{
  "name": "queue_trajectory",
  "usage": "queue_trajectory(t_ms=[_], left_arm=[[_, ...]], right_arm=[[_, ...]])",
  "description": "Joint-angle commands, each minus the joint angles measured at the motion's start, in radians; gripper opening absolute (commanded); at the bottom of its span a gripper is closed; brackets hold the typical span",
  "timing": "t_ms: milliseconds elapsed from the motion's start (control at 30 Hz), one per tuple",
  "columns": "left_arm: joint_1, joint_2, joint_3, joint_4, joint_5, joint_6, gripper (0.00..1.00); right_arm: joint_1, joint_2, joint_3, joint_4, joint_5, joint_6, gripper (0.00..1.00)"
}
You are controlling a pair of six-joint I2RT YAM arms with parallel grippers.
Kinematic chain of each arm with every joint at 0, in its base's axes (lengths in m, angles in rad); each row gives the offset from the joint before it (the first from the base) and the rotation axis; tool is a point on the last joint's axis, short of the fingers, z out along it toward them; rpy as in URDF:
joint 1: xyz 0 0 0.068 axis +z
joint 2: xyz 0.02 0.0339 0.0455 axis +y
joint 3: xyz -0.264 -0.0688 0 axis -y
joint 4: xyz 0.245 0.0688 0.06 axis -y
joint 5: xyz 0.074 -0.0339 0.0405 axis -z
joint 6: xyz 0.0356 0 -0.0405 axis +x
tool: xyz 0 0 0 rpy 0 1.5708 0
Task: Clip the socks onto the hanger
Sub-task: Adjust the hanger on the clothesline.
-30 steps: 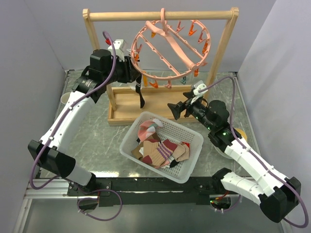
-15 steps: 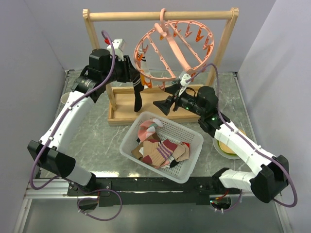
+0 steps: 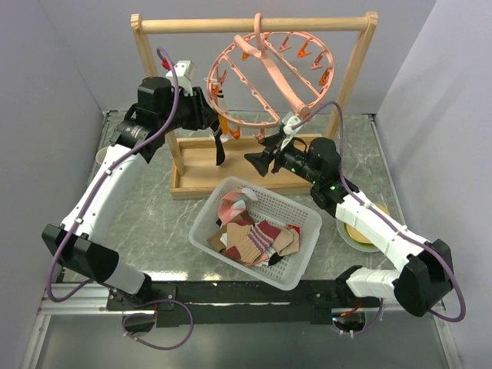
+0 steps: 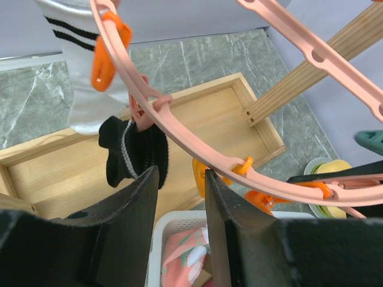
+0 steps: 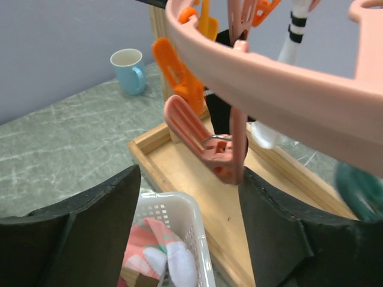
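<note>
Left gripper (image 4: 179, 173) is up under the hanger (image 3: 278, 77), which hooks over the wooden rack (image 3: 192, 24). Its fingers are spread a little with nothing between them, tips just beside a black sock (image 4: 134, 152) clipped to the ring. A white striped sock (image 4: 84, 72) dangles right next to it. Right gripper (image 5: 187, 173) faces the ring's near edge, jaws wide apart, a pink clip (image 5: 206, 143) hanging before the gap. More socks (image 3: 250, 238) lie heaped in the white basket (image 3: 273, 201) below.
</note>
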Motion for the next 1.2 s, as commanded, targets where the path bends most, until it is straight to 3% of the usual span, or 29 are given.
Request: queue_trajectory(t_ms=[0,267,367,500,533,567,867,1167], left_arm=[[0.004,-0.047,0.012,0.025,0.026,-0.021,0.42],[0.004,-0.062,0.009,0.019,0.035,-0.024,0.42],[0.006,-0.064,0.005,0.019,0.032,-0.026,0.42],[0.006,-0.066,0.005,0.022,0.035,-0.03,0.42],[0.004,-0.067,0.003,0.021,0.037,-0.03,0.42],[0.006,-0.07,0.001,0.019,0.037,-0.03,0.42],[0.006,-0.087,-0.009,0.016,0.037,-0.026,0.43],[0.012,-0.095,-0.012,0.016,0.043,-0.023,0.43]], right_arm=[[0.017,-0.015,-0.017,0.088,0.03,0.045,0.7],[0.087,0.038,0.006,0.077,0.034,0.035,0.61],[0.095,0.051,-0.005,0.119,0.054,0.039,0.75],[0.096,0.071,0.029,0.125,0.154,0.028,0.82],[0.096,0.071,0.026,0.151,0.171,0.026,0.94],[0.099,0.069,0.023,0.174,0.185,0.016,1.0],[0.21,0.101,0.003,0.361,0.528,-0.251,0.97],[0.231,0.118,-0.029,0.471,0.591,-0.262,0.8]])
